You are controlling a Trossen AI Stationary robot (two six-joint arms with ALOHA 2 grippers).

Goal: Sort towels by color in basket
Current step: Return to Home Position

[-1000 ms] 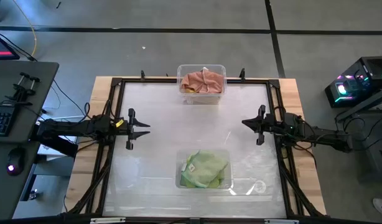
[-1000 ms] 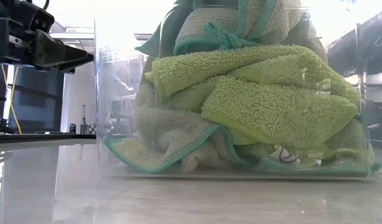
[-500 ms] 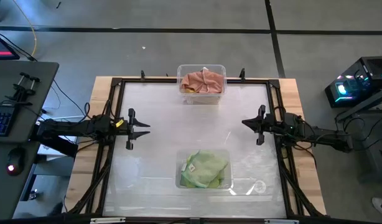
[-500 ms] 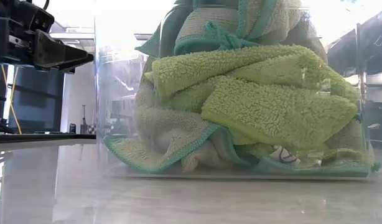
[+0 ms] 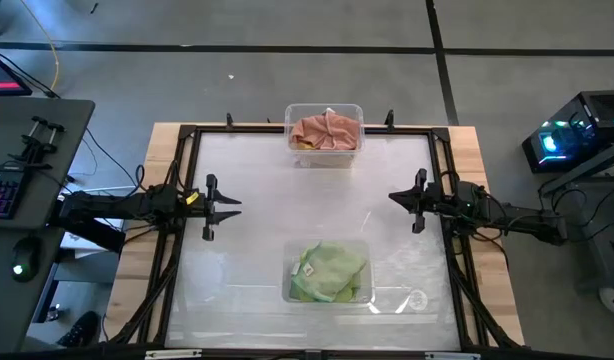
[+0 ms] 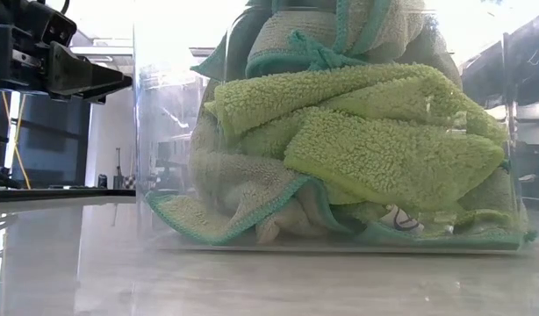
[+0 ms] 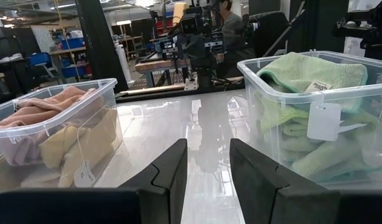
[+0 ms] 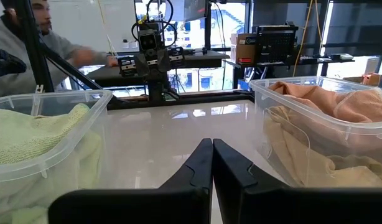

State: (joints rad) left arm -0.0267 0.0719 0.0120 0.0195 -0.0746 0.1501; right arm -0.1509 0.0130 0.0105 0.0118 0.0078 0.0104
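Light green towels (image 5: 331, 270) fill a clear bin (image 5: 359, 250) near the table's near edge; in the low view they (image 6: 357, 140) press against its wall. Peach-salmon towels (image 5: 325, 129) lie over mustard yellow ones (image 7: 79, 146) in a second clear bin (image 5: 324, 109) at the far edge. My left gripper (image 5: 227, 206) hovers open over the table's left side. My right gripper (image 5: 399, 200) hovers shut over the right side. Neither holds anything.
A dark frame (image 5: 192, 140) runs around the glossy white table top (image 5: 287, 205). Between the two bins and the two grippers the table top is bare. A person (image 8: 35, 34) sits beyond the table's left side in the right wrist view.
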